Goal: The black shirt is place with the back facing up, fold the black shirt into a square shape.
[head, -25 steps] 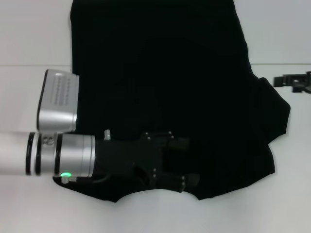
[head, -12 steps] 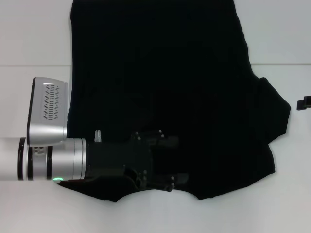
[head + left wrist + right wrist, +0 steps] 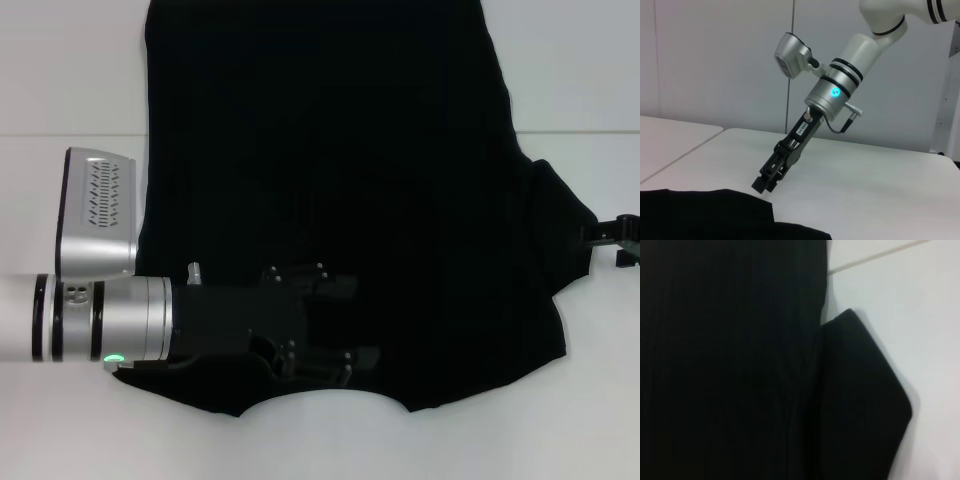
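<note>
Both arms work: left gripper lies over the black shirt, fingers unreadable; right gripper, open, could miss the sleeve.

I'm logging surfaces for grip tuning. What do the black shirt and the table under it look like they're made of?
The black shirt looks like soft matte cloth, probably knit: it lies limp, with soft creases at its sleeve. The table looks like a hard, smooth white panel, perhaps laminate, with a thin seam line; the exact material is uncertain.
</note>
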